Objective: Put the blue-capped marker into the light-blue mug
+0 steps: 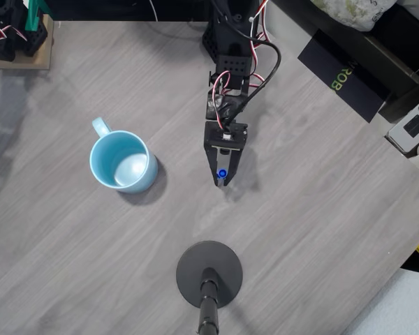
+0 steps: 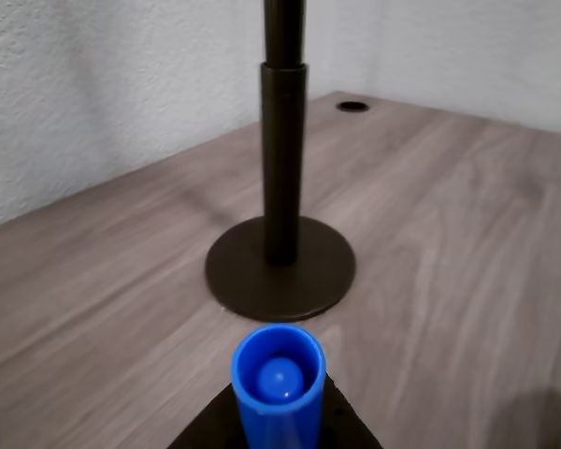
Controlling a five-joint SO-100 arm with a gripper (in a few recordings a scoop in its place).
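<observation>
The blue-capped marker (image 1: 223, 174) shows end-on as a small blue dot between the fingers of my gripper (image 1: 223, 176), right of the table's middle in the overhead view. My gripper is shut on it. In the wrist view the marker's blue cap (image 2: 279, 385) points up from the bottom edge, held above the wood. The light-blue mug (image 1: 122, 161) stands upright and empty to the left of my gripper in the overhead view, handle toward the back left, well apart from the marker.
A black round stand base (image 1: 209, 273) with an upright pole (image 2: 283, 131) stands just in front of my gripper. A wooden block with a second arm (image 1: 17, 38) sits at the back left. A phone (image 1: 413, 126) and a dark box (image 1: 346, 73) lie at the right.
</observation>
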